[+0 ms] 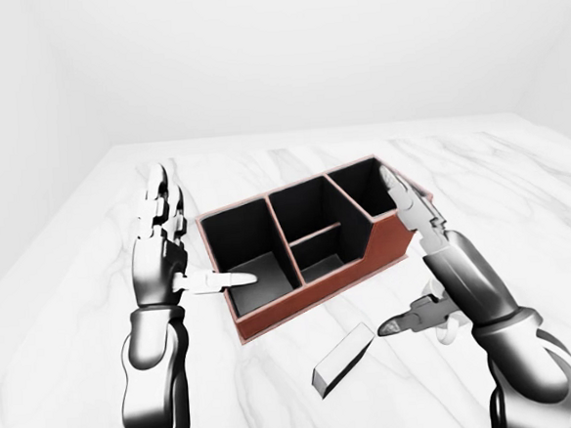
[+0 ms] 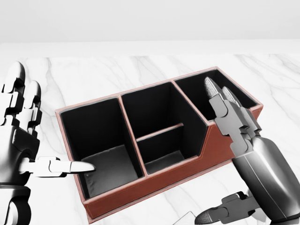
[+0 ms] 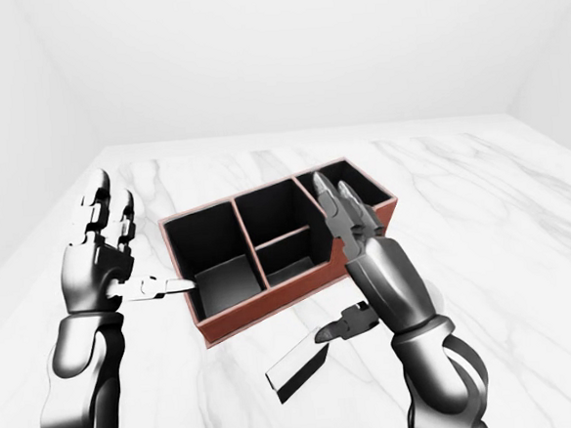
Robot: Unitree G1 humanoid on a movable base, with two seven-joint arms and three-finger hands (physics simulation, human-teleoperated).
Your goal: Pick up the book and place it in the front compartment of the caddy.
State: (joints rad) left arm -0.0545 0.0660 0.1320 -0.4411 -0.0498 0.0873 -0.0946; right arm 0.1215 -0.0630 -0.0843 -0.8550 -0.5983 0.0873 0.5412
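- Book [image 1: 344, 358]: a thin grey-and-white slab lying flat on the white marble table [image 1: 92, 247], just below the caddy in the left-eye view and clear of both hands.
- Caddy [image 2: 154, 140]: a red-brown box with black lining and open compartments, sitting at an angle on the table; its low-walled side faces the robot, which probably makes dropping the book in easier.
- Right hand [image 1: 428, 263]: fingers spread and gripping nothing, long fingers [image 2: 220, 105] pointing up over the caddy's right end, thumb hovering close above the book's right end; it seems placed to reach for the book.
- Left hand [image 1: 166, 252]: also spread and empty, raised beside the caddy's left end with its thumb reaching over the rim, apparently just waiting.
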